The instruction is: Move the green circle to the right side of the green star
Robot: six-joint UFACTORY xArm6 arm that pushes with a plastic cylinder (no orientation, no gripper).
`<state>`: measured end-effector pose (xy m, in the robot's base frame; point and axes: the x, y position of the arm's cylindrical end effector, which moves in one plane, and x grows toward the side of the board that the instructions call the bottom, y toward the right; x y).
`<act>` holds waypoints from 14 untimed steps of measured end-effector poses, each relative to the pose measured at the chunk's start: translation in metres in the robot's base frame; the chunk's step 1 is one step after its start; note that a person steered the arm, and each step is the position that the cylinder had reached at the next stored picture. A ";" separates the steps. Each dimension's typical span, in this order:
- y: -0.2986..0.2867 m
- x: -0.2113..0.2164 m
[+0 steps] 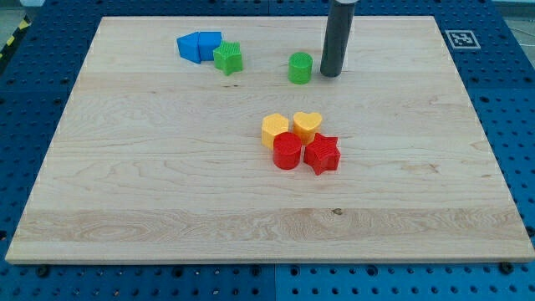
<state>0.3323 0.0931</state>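
Observation:
The green circle (300, 68) stands near the view's top, a little right of centre. The green star (227, 58) lies to its left, a clear gap between them, and touches the blue blocks. My tip (331, 73) rests on the board just to the right of the green circle, very close to it; I cannot tell whether they touch.
Two blue blocks (199, 45) sit together at the top left, against the green star. A cluster in the middle holds a yellow hexagon (274, 130), a yellow heart (307, 125), a red circle (287, 151) and a red star (322, 154). The wooden board (125, 184) lies on a blue pegboard.

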 end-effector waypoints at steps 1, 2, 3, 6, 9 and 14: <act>0.000 0.000; -0.002 0.000; -0.012 0.000; -0.029 0.006; -0.025 0.034; -0.047 0.033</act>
<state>0.3650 0.0464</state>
